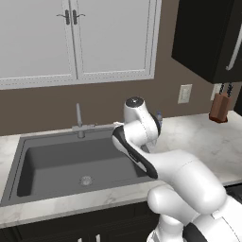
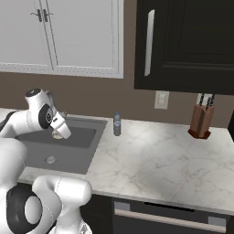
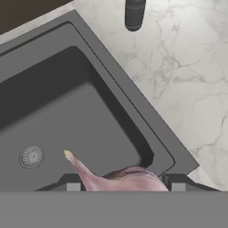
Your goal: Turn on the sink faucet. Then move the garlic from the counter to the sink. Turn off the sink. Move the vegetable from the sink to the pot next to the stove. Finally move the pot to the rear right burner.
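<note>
The garlic (image 3: 133,177), a pinkish bulb with a pale pointed stem, sits between the two fingertips of my gripper (image 3: 125,187), which is shut on it. It hangs over the right part of the dark grey sink (image 3: 133,98), above the basin floor and right of the drain (image 3: 31,156). From the right base view the garlic (image 2: 57,134) shows just under the gripper (image 2: 60,130), over the sink (image 2: 98,137). The faucet (image 1: 79,120) stands behind the sink (image 1: 9,189); I see no water stream. The pot and the stove are out of view.
A small dark-capped bottle (image 2: 117,123) stands on the marble counter (image 2: 155,155) just right of the sink's back corner. A knife block (image 2: 201,119) is at the far right by the wall. White and dark cabinets hang overhead.
</note>
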